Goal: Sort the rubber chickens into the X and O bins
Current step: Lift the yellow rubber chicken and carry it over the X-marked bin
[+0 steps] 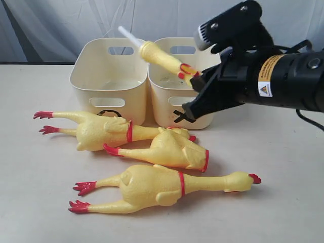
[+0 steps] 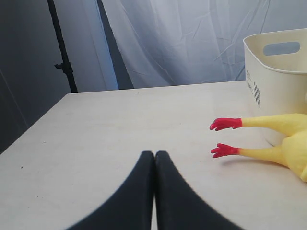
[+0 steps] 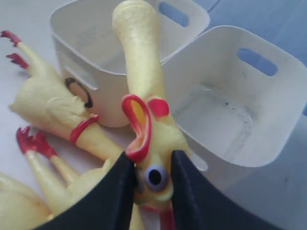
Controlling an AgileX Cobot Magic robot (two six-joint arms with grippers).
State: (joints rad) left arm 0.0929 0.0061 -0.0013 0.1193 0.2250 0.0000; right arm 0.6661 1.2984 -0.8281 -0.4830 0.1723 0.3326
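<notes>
Tabletop (image 1: 283,212) pale, matte, under rubber chickens (image 1: 152,185), wrinkled grey curtain (image 1: 50,25) behind

A pale beige worktop (image 1: 283,202) fills the foreground under soft, even light. A wrinkled white curtain (image 1: 50,25) hangs behind it. A black pole (image 2: 60,38) stands beyond the worktop's edge.

- Right gripper (image 1: 195,81) grips the loose chicken head (image 1: 161,56), neck slanting upward, in front of the X bin (image 1: 162,101).
- O bin (image 1: 86,83) stands just beside it, left.
- On the table (image 1: 283,202): headless body (image 1: 172,150) between far whole chicken (image 1: 101,130) and near whole chicken (image 1: 152,186).
</notes>
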